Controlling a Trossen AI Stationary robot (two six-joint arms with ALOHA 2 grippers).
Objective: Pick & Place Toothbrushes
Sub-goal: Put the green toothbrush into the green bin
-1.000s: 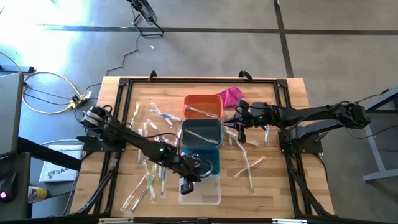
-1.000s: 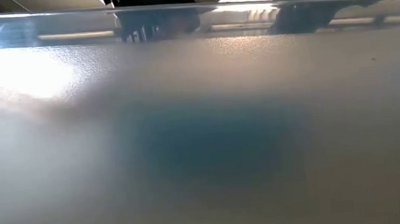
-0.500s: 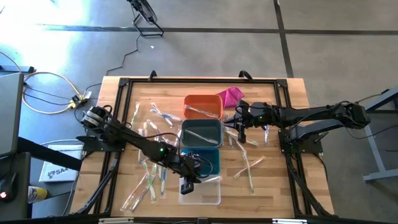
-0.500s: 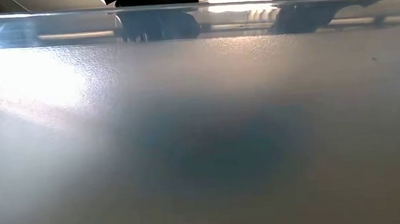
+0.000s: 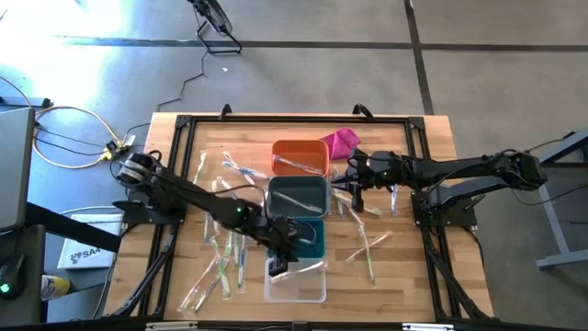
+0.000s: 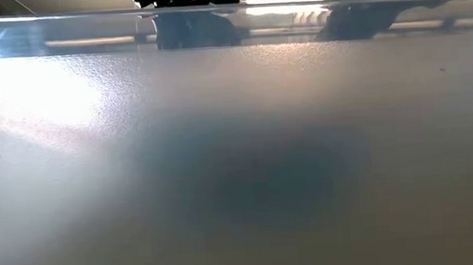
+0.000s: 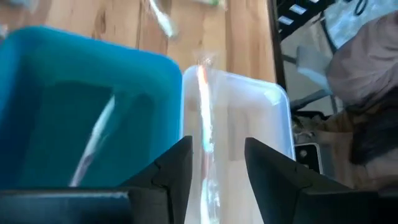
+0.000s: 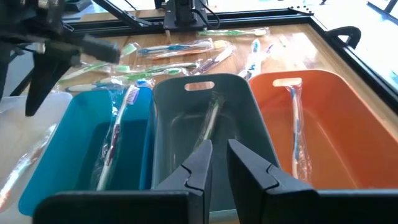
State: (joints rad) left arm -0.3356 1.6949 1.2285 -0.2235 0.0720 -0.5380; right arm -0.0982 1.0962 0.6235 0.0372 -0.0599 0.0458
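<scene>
The left end effector [image 5: 278,267] hangs over the clear bin [image 7: 273,130], fingers parted around a wrapped toothbrush [image 7: 203,118] lying lengthwise in it. Teal bin [image 8: 74,155], grey bin [image 8: 242,112] and orange bin [image 8: 336,124] hold one each. The right end effector [image 8: 217,163] is narrowly open, empty.

We read this as a robotics lab: bare concrete floor [image 5: 303,83], wooden table [image 5: 404,276] in a black metal frame [image 5: 294,119], loose cables [image 5: 64,138] on the floor at 9 o'clock.
</scene>
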